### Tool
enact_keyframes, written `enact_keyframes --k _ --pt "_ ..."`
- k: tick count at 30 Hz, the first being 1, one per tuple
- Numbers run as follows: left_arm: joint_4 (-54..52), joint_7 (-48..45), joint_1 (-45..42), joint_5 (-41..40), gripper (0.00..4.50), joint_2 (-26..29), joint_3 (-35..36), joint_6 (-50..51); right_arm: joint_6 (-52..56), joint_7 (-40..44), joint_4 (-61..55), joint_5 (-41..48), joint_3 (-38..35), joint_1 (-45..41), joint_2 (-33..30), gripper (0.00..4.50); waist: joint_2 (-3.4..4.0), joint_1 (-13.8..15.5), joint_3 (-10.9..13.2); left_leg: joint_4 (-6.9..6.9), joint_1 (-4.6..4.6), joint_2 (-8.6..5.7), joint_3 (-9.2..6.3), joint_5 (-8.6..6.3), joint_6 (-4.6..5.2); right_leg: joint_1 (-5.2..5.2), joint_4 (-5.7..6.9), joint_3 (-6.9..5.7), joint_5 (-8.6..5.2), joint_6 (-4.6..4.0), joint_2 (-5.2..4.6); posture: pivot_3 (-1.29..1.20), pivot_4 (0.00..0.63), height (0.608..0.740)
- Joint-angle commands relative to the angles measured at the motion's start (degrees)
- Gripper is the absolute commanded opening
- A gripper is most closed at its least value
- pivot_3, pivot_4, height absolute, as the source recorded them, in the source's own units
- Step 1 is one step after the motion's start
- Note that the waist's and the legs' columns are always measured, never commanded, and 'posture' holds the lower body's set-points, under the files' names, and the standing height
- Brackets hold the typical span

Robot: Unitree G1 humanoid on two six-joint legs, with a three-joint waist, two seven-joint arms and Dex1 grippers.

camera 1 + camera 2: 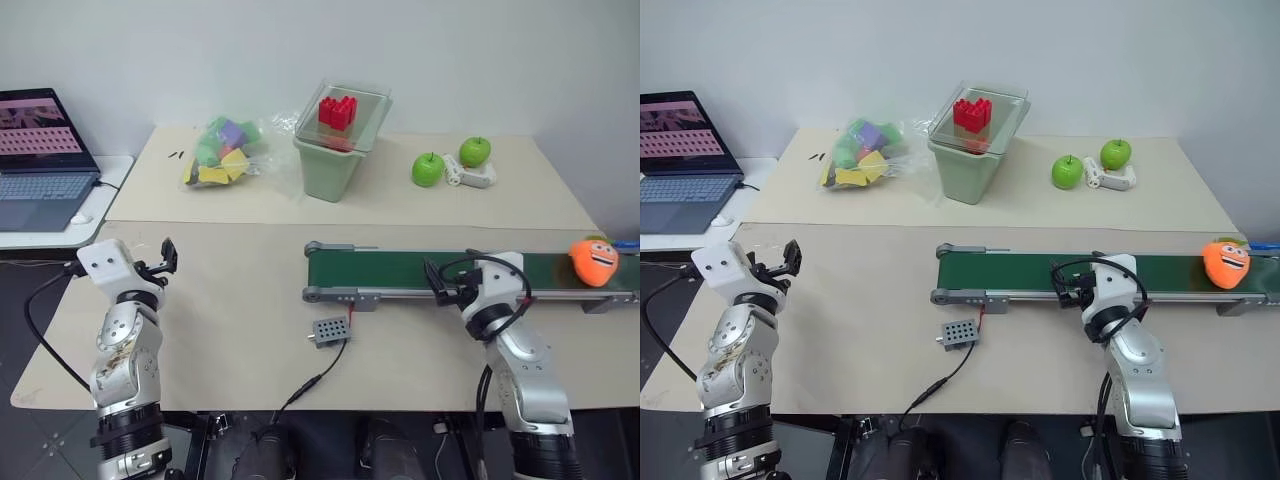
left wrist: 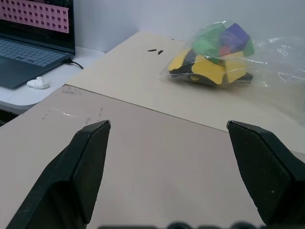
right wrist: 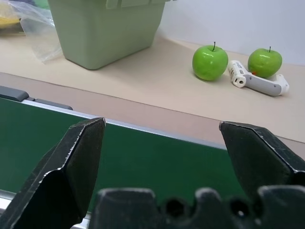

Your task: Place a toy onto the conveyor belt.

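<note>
One orange toy with a cartoon face lies on the long dark green conveyor belt in its grey metal frame, near the belt's right end. Right gripper: spread wide, holding nothing, poised at the belt's near edge, well apart from the toy. Left gripper: spread wide, holding nothing, above the beige tabletop. Behind: clear bag of coloured foam pieces, pale green bin with red blocks, two green apples.

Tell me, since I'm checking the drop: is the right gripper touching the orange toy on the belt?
Apart. In the left eye view the right gripper hovers at the conveyor belt's middle, while the orange toy lies far along it, bare green belt between.
</note>
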Motion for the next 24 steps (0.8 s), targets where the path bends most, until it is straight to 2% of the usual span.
enact_keyframes --k 1,17,24 --pt "-0.9 0.4 0.0 0.2 4.17 0.1 -0.4 -0.9 -2.6 0.2 -0.1 -0.3 0.4 -2.1 0.2 4.50 0.00 0.0 0.0 0.00 0.00 0.00 0.00 0.00 0.00 0.00 0.00 0.00 0.00 0.00 0.00 0.00 0.150 0.740" --pt "1.2 2.0 -1.1 0.0 4.17 1.3 0.5 -2.2 -8.1 2.2 12.5 -2.5 3.0 -12.9 -0.4 4.50 0.00 -0.7 0.0 -0.19 0.05 0.00 0.05 0.02 -0.01 0.02 -0.04 0.01 0.07 -0.12 0.03 0.00 0.150 0.740" --pt "0.4 2.5 -1.0 0.0 4.17 0.9 0.4 -2.5 -9.7 2.7 15.0 -2.5 3.5 -15.0 0.1 4.50 0.00 -0.9 0.0 -0.21 0.10 0.02 0.02 0.08 -0.12 0.02 -0.01 0.01 0.07 -0.12 0.05 0.00 0.150 0.740"
